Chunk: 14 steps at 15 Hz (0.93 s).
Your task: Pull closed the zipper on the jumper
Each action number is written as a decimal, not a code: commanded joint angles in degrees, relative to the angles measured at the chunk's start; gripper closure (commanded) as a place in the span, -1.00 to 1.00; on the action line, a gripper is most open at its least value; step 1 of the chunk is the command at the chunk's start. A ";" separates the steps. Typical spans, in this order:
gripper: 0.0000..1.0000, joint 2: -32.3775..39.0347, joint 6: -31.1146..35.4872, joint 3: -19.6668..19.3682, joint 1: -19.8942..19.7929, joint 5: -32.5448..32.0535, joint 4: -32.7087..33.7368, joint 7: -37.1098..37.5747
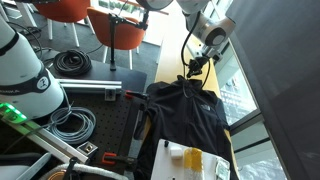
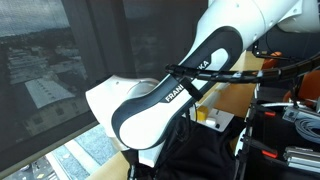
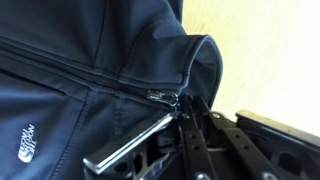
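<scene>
- Progress: we reckon this is basically at the finish line. In the wrist view the zipper pull (image 3: 165,97) sits right up under the collar (image 3: 203,58), and the zipper seam (image 3: 75,62) running off toward 10 o'clock looks joined the whole way.
- What's left, as far as we can judge: maybe a last tug into the collar, then letting go. We can't see the lower end of the zip, so no promises there.
- The gripper (image 3: 172,108) has its fingers drawn nearly together with the tips right on the pull, so it looks pinched on it.
- The jumper (image 1: 185,110) is lying spread over the worktop (image 3: 265,60), collar end at 12 o'clock, where the gripper (image 1: 197,65) hangs over it in an exterior view.
- A small yellow item (image 1: 193,158) sits at the jumper's 6 o'clock end.
- Looks-wise: black, soft, rumpled, with a little white logo (image 3: 22,142) at about 8 o'clock from the pull. The collar stands up and curls over.
- In an exterior view the arm blocks most of the jumper (image 2: 200,155).
</scene>
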 commanded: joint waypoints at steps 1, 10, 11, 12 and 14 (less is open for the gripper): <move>0.96 -1.84 1.37 0.55 -0.85 0.42 -2.64 -0.99; 0.96 -8.50 5.92 -0.87 -3.01 -0.46 -15.59 -2.32; 0.96 -9.10 6.70 -1.03 -3.36 -0.47 -16.67 -2.45; 0.96 -9.57 7.20 -1.28 -3.70 -0.48 -17.49 -2.39; 0.31 -10.66 8.34 -1.60 -4.37 -0.52 -19.35 -2.28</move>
